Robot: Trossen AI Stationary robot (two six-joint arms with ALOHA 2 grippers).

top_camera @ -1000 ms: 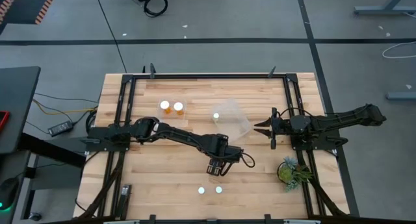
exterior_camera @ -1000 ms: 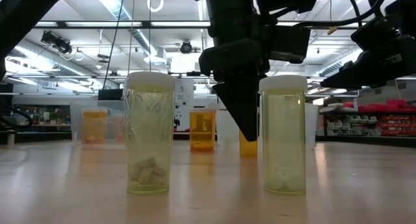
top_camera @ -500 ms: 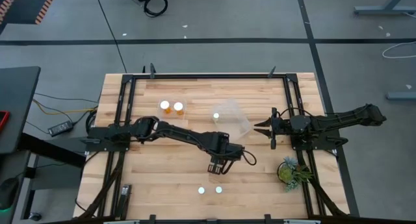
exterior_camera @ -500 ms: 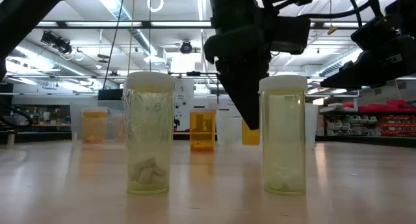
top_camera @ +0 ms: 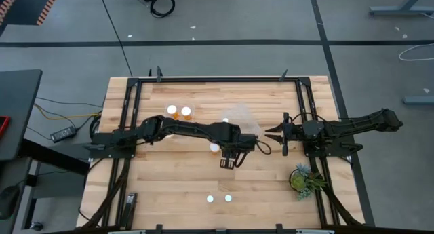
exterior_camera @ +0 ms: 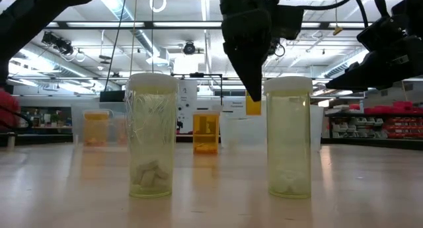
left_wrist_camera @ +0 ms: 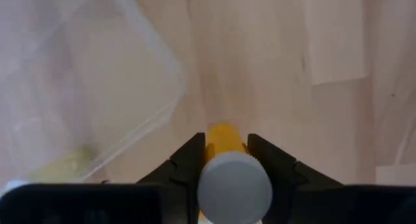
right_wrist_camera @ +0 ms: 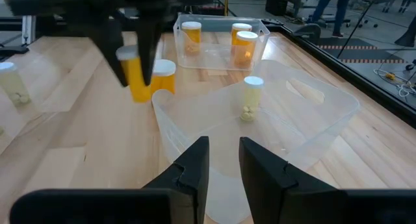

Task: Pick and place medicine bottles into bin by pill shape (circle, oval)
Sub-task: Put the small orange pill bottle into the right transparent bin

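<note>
The pale wooden plank counter (top_camera: 169, 173) carries a clear, thin-walled plastic bin (top_camera: 244, 122) near its centre, with one white-capped, pale bottle (right_wrist_camera: 250, 97) standing inside it. At about 10 o'clock from that bin is a smaller clear rectangular bin (right_wrist_camera: 221, 39) holding three orange bottles (top_camera: 180, 112) with round white caps. The left pincer (top_camera: 229, 152), just at 7 o'clock of the central bin, grips a translucent orange bottle (left_wrist_camera: 224, 169) by its body between both dark fingers, lifted clear of the counter; another capped orange bottle (right_wrist_camera: 164, 76) stands beside it. Two clear cylindrical bottles (exterior_camera: 218, 135) stand side by side at the counter's 6 o'clock edge, white pills in their bottoms. The right pincer (top_camera: 271, 133) waits at 3 o'clock, fingers apart. A small green plant (top_camera: 303, 178) sits at 4 o'clock.
</note>
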